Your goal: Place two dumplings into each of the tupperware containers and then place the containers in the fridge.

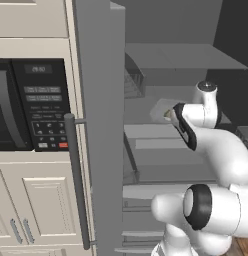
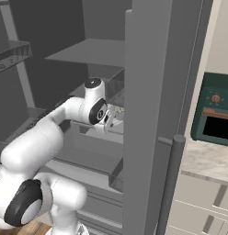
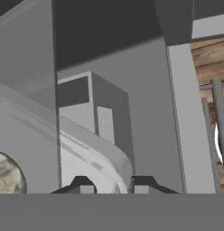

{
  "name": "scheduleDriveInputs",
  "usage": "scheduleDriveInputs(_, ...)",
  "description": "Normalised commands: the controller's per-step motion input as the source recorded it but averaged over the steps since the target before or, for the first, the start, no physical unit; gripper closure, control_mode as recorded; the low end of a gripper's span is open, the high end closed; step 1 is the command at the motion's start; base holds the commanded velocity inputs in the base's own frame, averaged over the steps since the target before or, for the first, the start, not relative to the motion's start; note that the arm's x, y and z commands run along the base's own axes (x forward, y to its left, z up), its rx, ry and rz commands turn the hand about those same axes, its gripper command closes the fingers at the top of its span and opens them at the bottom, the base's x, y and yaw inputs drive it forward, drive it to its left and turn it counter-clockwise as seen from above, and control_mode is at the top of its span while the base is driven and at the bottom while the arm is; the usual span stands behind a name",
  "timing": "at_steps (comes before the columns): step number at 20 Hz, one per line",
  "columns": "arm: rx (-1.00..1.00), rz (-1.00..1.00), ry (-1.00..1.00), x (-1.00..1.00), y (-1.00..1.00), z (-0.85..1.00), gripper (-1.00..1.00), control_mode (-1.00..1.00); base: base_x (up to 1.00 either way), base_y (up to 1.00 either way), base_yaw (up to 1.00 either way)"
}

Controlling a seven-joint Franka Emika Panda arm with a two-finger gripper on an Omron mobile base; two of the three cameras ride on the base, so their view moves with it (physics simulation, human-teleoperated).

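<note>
The fridge [image 1: 101, 125] stands open, and my arm reaches in over its middle shelf [image 1: 161, 145]. My gripper [image 3: 114, 186] is shut on the raised rim of a light-grey tupperware container [image 3: 77, 149], which curves between the two fingertips. One pale dumpling [image 3: 6, 173] lies in that container at the left edge of the hand view. In the left base view the container [image 1: 160, 107] shows just left of my wrist, with a dumpling [image 1: 168, 115] at its edge. In the right base view the gripper [image 2: 109, 118] sits inside the fridge, beside the door's [image 2: 152, 114] edge.
A black microwave [image 1: 31, 105] is built into cream cabinets left of the fridge. The fridge door carries a long bar handle [image 1: 76, 180] and a wire rack [image 1: 133, 82]. An upper shelf [image 2: 88, 53] hangs above my hand. A green oven [image 2: 212, 114] stands on the counter [image 2: 208, 160] to the right.
</note>
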Motion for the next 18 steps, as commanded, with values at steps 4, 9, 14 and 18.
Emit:
scheduleDriveInputs(4, 0.00, 0.00, 0.00, 0.67, -0.30, -0.15, 1.00, -1.00, 0.00, 0.00, 0.00)
scheduleDriveInputs(9, 0.00, 0.00, 0.00, 0.65, -0.28, -0.17, 1.00, -1.00, 0.00, 0.00, 0.00)
scheduleDriveInputs(14, 0.00, 0.00, 0.00, 0.65, -0.14, -0.23, 1.00, -1.00, 0.00, 0.00, 0.00)
scheduleDriveInputs(18, 0.00, -0.06, 0.00, 0.56, -0.35, -0.28, 1.00, -1.00, 0.00, 0.00, 0.00)
